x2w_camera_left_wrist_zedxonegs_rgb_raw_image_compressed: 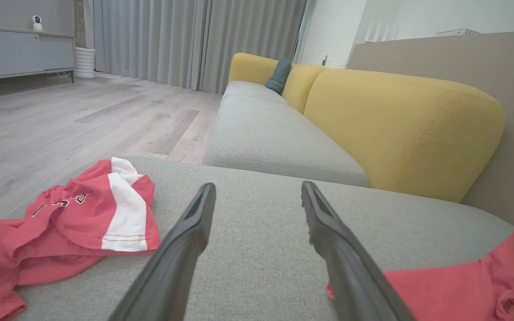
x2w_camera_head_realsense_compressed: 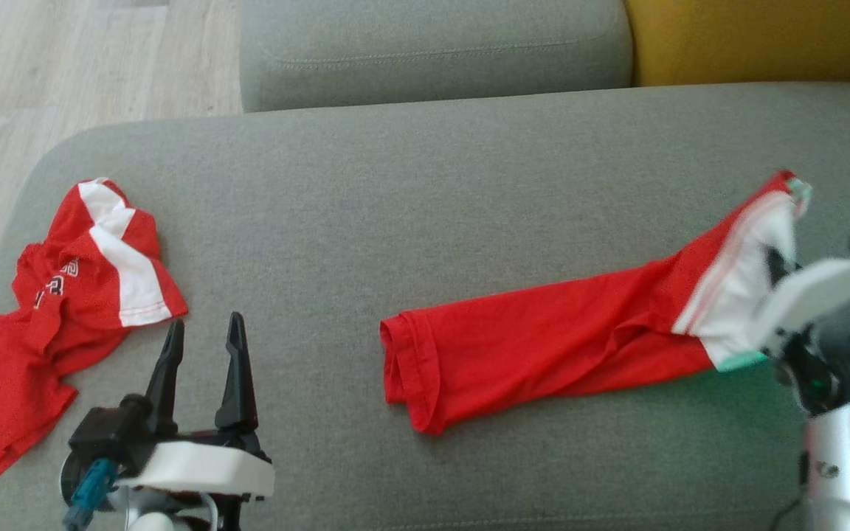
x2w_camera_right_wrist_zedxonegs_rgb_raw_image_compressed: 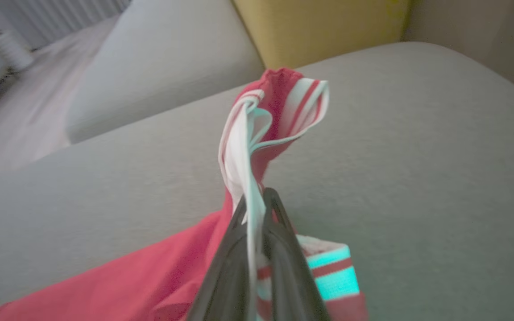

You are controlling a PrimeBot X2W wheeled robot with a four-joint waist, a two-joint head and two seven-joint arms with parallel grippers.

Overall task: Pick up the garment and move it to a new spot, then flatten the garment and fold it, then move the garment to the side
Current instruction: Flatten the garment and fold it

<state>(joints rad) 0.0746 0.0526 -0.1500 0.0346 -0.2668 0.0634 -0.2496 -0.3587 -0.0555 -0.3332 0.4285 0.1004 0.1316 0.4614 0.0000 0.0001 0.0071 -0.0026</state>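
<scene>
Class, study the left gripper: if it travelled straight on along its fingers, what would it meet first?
Probably bare grey cushion: the open left gripper points clear of the crumpled red garment. Height is unclear; it might skim on to the next seat.

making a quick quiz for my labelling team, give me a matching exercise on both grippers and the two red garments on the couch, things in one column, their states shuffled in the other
Things
1. left gripper
2. right gripper
3. crumpled red and white top
4. long red garment

States
a. pinched at its striped end, the rest stretched across the seat
b. open, holding nothing
c. shut on fabric
d. heaped near the seat's left edge

Pairs: 1-b, 2-c, 3-d, 4-a
</scene>
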